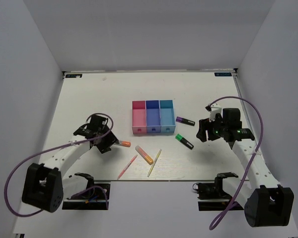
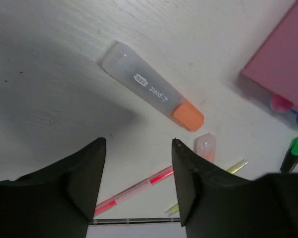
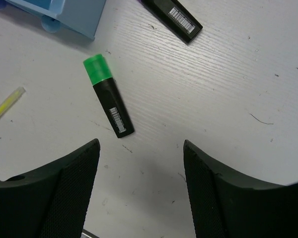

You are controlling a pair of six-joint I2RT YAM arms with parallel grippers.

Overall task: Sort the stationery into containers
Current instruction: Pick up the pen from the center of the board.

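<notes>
The containers are three joined bins, pink-red [image 1: 139, 121], dark blue [image 1: 153, 119] and light blue [image 1: 167, 119]. An orange-capped highlighter [image 2: 151, 91] with a clear body lies just ahead of my left gripper [image 2: 139, 148], which is open and empty above the table. Further right lie an orange-pink highlighter [image 1: 144, 154], a pink stick [image 1: 127, 167] and a yellow-green stick [image 1: 154, 162]. My right gripper [image 3: 141, 148] is open with nothing in it. The green-black highlighter [image 3: 108, 101] lies a little ahead of it to the left, and the purple-black one [image 3: 174, 17] lies further off.
The white table [image 1: 89, 99] is enclosed by white walls at the back and on both sides. Both arm bases and purple cables sit at the near edge. The light blue bin's corner [image 3: 64, 12] shows at the top left of the right wrist view.
</notes>
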